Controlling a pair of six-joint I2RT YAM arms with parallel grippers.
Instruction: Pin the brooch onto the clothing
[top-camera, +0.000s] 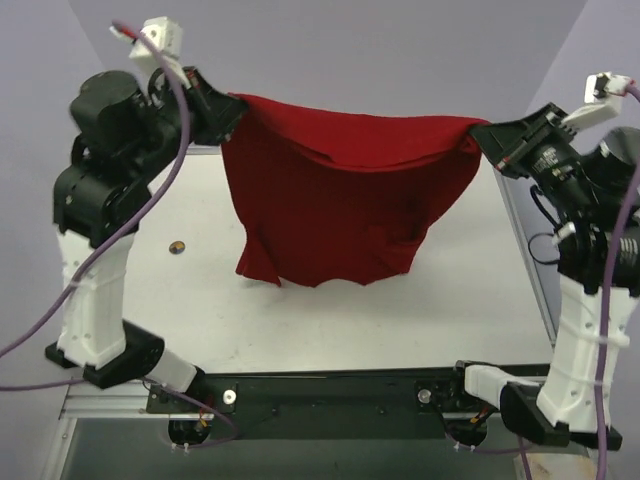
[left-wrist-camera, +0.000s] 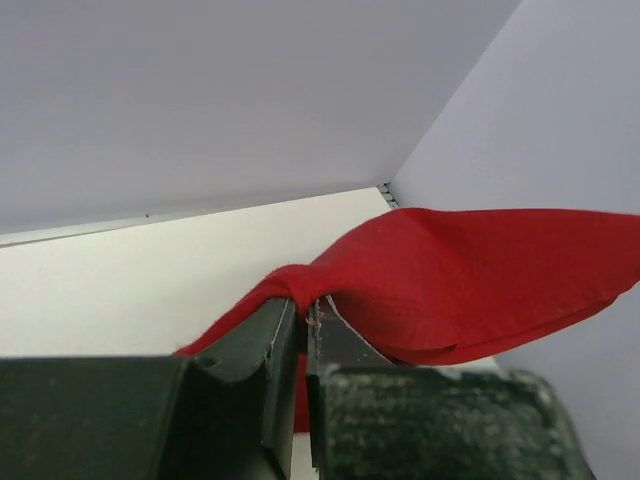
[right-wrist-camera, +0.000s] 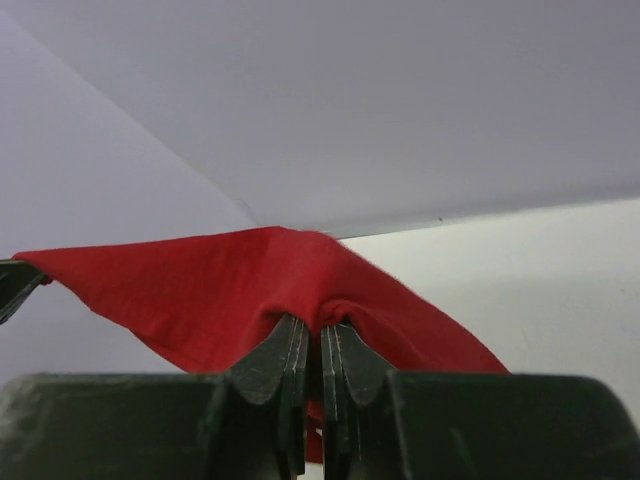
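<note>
white table (top-camera: 330, 320), pale lilac walls (top-camera: 380, 50)

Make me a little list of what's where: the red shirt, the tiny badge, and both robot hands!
T-shirt: dark red, lifted up and stretched between both grippers, lower part hanging toward the table
badge: tiny and round, lying on the table to the left of the T-shirt, apart from it, not pinned yet
left gripper: shut on one top corner of the T-shirt
right gripper: shut on the other top corner
</note>
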